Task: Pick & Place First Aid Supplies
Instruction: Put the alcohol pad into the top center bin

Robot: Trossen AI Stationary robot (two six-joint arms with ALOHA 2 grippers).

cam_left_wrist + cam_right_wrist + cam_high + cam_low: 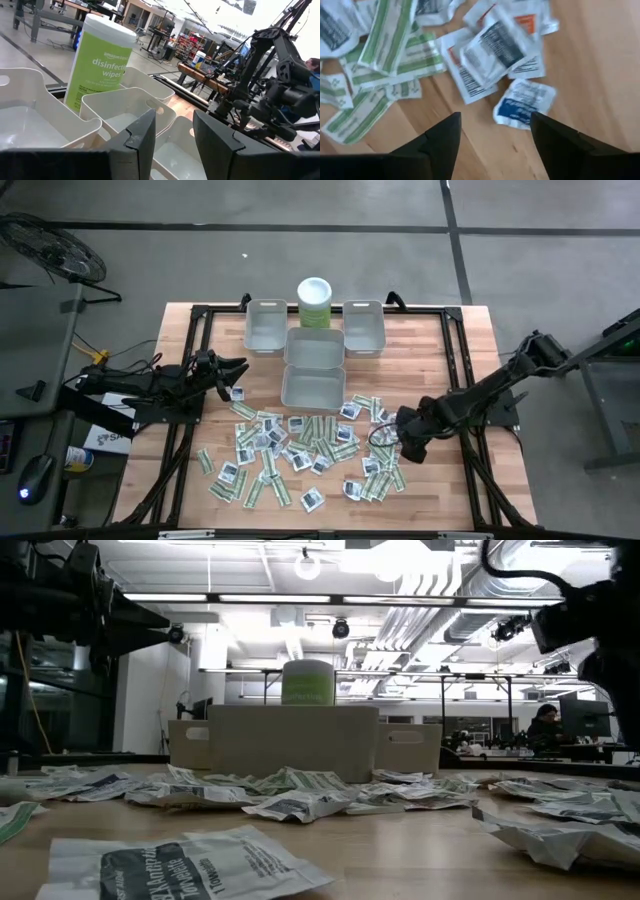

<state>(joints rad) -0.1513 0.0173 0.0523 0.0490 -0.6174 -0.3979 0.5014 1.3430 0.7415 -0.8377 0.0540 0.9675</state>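
Note:
The first aid supplies [300,448] lie scattered flat on the near half of the wooden table, green-striped strips [390,35] mixed with white squares with dark print [495,45]. My right gripper [409,444] hangs open above the right edge of the pile, pointing down. Between and just beyond its fingers [495,120] are bare wood and a blue-printed packet [525,102], and nothing is between the fingertips. My left gripper [240,368] waits at the table's left side, level and open [172,125], facing the bins, with nothing between its fingers.
Several grey bins stand at the table's far middle: two side by side [265,325] [364,328], two in line toward the pile [315,348] [313,388]. A green wipes canister [314,302] stands behind them. Bare wood lies right of the pile [450,470].

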